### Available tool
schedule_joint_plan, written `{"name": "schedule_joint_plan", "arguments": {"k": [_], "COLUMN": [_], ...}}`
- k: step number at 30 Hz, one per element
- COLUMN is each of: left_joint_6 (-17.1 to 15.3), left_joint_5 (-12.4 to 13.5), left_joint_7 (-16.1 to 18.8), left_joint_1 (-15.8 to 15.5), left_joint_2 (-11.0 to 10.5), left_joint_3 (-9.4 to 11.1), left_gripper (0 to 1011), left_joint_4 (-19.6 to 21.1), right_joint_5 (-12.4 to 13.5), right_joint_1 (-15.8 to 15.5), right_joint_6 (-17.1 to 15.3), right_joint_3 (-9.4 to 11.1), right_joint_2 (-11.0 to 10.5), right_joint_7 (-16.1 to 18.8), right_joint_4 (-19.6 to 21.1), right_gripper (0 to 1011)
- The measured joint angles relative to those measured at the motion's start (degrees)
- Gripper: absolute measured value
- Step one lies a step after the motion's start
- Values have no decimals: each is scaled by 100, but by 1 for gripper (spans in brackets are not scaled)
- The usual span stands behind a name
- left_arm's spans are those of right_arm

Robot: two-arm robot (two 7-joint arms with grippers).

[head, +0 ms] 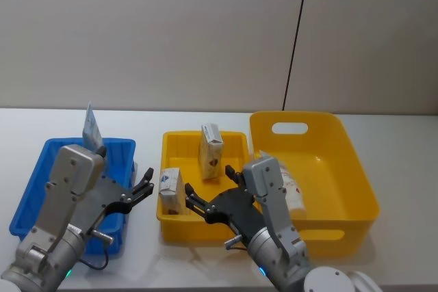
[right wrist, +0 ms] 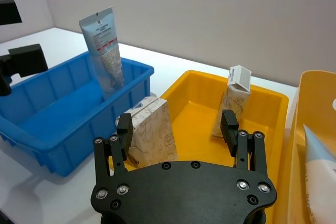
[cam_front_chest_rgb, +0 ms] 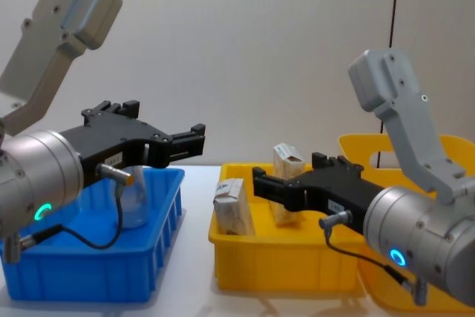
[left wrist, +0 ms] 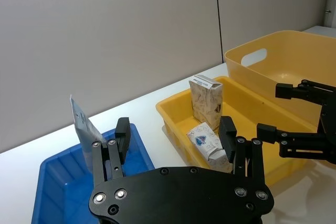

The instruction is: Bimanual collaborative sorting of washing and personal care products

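A white squeeze tube (head: 89,128) stands upright in the far corner of the blue bin (head: 31,193), also seen as the tube (right wrist: 102,45) (left wrist: 81,121). Two cream cartons sit in the small yellow tray (head: 236,143): one carton (head: 211,150) upright at the back, the other carton (head: 170,189) at the front left corner. Another tube (head: 291,189) lies in the large yellow bin (head: 356,169). My left gripper (head: 145,181) hovers open over the blue bin's right wall, holding nothing. My right gripper (head: 209,188) hangs open and holding nothing above the tray's front, near the front carton (right wrist: 152,129).
The three containers stand side by side on a white table (head: 205,121) against a grey wall. The grippers' fingertips point toward each other across the gap between the blue bin (cam_front_chest_rgb: 89,265) and the tray (cam_front_chest_rgb: 289,257).
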State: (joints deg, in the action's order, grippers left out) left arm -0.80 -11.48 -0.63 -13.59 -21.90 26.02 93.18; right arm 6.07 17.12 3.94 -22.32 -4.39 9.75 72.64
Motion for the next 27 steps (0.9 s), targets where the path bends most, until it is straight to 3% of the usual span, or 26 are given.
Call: {"name": "schedule_joint_plan", "arguments": {"k": [15,27], "left_joint_6": [0,0], "left_joint_5": [0,0], "left_joint_7": [0,0], "left_joint_1": [0,0], "left_joint_2": [0,0], "left_joint_3": [0,0], "left_gripper": [1001,1001], "left_joint_4": [0,0], "right_joint_5": [-153,-492], "right_joint_1": [-284,-410], "right_joint_6": [-66,-233], "right_joint_3": [14,-22], "right_joint_2": [99,198], "right_joint_7": [-199,-545], "right_joint_4": [337,472], "right_gripper": [1002,1002]}}
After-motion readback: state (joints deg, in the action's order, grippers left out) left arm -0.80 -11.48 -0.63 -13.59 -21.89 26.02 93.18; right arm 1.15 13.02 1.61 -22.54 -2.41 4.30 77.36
